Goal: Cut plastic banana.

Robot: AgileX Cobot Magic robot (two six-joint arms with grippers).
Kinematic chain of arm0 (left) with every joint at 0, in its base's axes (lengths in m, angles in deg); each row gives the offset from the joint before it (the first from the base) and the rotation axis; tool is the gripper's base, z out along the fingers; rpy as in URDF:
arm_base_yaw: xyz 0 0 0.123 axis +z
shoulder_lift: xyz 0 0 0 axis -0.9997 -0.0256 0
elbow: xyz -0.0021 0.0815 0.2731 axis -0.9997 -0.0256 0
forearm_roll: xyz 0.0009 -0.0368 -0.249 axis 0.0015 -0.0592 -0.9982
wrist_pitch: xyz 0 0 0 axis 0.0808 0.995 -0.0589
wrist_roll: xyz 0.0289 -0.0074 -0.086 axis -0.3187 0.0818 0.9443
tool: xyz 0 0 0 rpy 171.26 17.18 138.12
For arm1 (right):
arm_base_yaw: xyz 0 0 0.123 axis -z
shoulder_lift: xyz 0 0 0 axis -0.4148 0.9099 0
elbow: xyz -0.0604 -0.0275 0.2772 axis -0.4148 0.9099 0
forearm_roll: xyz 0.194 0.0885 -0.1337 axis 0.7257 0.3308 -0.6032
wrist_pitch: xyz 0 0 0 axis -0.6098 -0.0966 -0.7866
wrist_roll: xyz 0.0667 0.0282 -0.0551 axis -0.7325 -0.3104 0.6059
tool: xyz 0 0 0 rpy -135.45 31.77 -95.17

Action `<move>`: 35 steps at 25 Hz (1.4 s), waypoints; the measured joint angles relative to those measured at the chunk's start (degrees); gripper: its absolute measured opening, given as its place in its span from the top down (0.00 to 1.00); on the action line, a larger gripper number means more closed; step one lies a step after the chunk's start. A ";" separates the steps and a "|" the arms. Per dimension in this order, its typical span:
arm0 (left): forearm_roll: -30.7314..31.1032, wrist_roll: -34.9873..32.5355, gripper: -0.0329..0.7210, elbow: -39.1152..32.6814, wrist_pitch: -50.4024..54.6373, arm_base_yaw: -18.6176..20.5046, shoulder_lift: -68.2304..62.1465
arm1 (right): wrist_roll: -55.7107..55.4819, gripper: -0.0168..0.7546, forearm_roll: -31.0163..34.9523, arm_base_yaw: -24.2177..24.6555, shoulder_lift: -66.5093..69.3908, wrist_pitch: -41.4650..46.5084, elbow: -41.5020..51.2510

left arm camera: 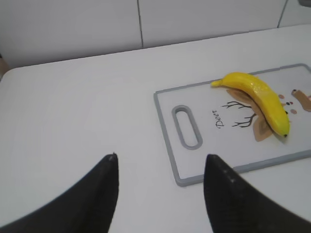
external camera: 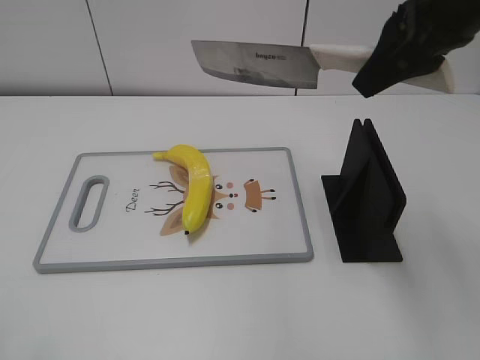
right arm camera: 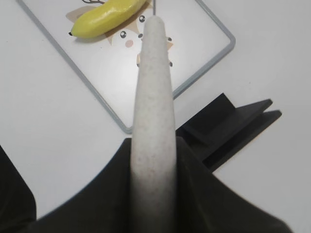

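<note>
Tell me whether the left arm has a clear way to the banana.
Probably yes. The left gripper hangs open over bare table, and only the cutting board edge lies between it and the plastic banana. The knife is held high.

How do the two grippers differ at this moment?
The right gripper is shut on the knife handle, raised above the table; the left gripper is open and empty. The right sits over the black stand; the left hangs off the board's handle end. Both are black.
</note>
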 joint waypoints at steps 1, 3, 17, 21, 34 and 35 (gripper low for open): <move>-1.54 -2.54 0.26 0.65 -1.29 0.00 -3.20 | 1.75 0.76 0.31 0.00 1.20 0.00 -1.00; -5.01 -8.10 0.26 2.81 -2.91 0.00 -9.38 | 6.03 0.76 0.66 0.00 4.10 0.00 -3.27; -22.61 -47.91 0.30 39.40 13.36 -1.19 -60.50 | 28.05 0.76 4.48 -0.17 22.81 7.18 -22.46; -21.36 -49.47 0.31 51.42 17.68 -5.80 -72.17 | 32.21 0.76 5.67 -1.53 26.56 7.81 -23.96; -14.13 -53.67 0.34 63.23 19.82 -14.12 -93.70 | 38.98 0.76 9.12 -3.41 30.66 7.93 -24.10; -13.57 -53.74 0.36 63.23 19.82 -14.12 -94.47 | 39.05 0.76 9.12 -3.41 30.98 7.93 -24.10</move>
